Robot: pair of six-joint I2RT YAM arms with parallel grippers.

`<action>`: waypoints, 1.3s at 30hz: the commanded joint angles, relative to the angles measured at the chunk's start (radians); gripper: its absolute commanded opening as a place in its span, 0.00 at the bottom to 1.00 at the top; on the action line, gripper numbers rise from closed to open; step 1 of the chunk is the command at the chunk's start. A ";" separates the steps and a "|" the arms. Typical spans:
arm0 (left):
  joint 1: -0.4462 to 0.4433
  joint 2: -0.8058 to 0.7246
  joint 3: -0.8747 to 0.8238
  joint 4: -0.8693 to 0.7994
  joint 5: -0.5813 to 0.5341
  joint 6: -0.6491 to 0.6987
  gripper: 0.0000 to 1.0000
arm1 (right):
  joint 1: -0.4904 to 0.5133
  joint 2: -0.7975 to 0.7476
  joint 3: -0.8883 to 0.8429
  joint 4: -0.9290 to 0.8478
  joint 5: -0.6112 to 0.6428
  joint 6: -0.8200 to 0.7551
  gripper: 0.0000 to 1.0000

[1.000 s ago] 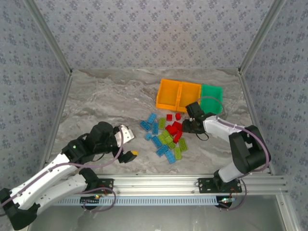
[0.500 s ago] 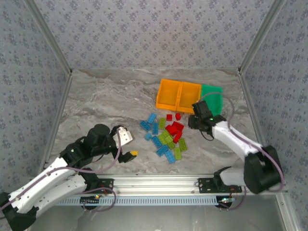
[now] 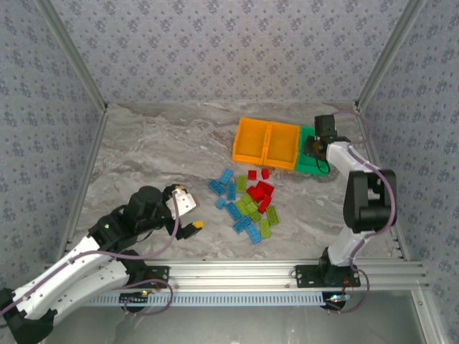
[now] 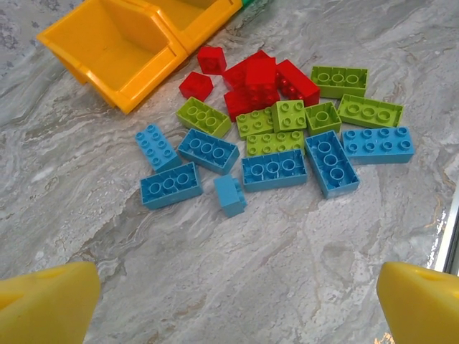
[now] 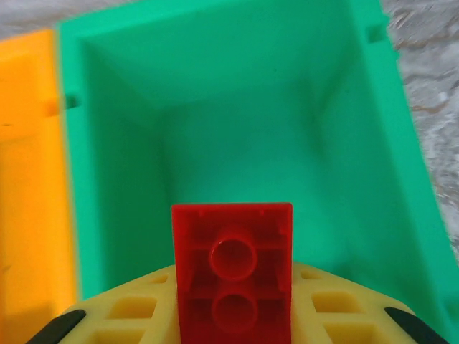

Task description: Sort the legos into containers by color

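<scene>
The legos (image 3: 247, 201) lie in a loose pile of blue, lime green and red bricks on the marble table, just in front of the containers. The left wrist view shows the red bricks (image 4: 254, 79), green bricks (image 4: 287, 115) and blue bricks (image 4: 272, 168). My right gripper (image 3: 316, 147) hangs over the green bin (image 3: 307, 166), shut on a red lego (image 5: 232, 276) whose hollow underside faces the camera. The green bin's inside (image 5: 237, 143) holds no bricks. My left gripper (image 3: 188, 215) is open, to the left of the pile, with bare table between its fingers (image 4: 43, 304).
Two orange bins (image 3: 251, 140) (image 3: 282, 143) join the green one on its left, and one orange bin (image 4: 115, 50) stands open in the left wrist view. Patterned walls and metal posts close in the table. An aluminium rail (image 3: 237, 272) runs along the near edge.
My right gripper closed on a red lego at the pile's right edge and carried it up and right to above the green bin. The left arm drew back slightly.
</scene>
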 commanded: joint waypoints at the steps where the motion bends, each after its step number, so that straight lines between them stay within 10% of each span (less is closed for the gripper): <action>1: -0.006 -0.021 0.005 0.009 -0.024 0.003 0.99 | -0.029 0.061 0.082 -0.067 -0.045 0.006 0.30; 17: -0.005 -0.024 0.001 0.011 -0.024 -0.003 0.99 | -0.011 -0.308 0.017 -0.230 -0.116 -0.002 0.53; 26: -0.005 -0.007 0.000 0.019 -0.017 0.008 0.99 | 0.398 -0.825 -0.458 -0.319 -0.081 0.119 0.53; 32: -0.005 0.033 0.004 0.025 0.017 0.014 0.99 | 0.666 -0.767 -0.540 -0.355 -0.048 0.192 0.58; 39: -0.006 0.045 0.005 0.020 0.014 0.017 0.99 | 0.689 -0.590 -0.543 -0.204 -0.080 0.166 0.64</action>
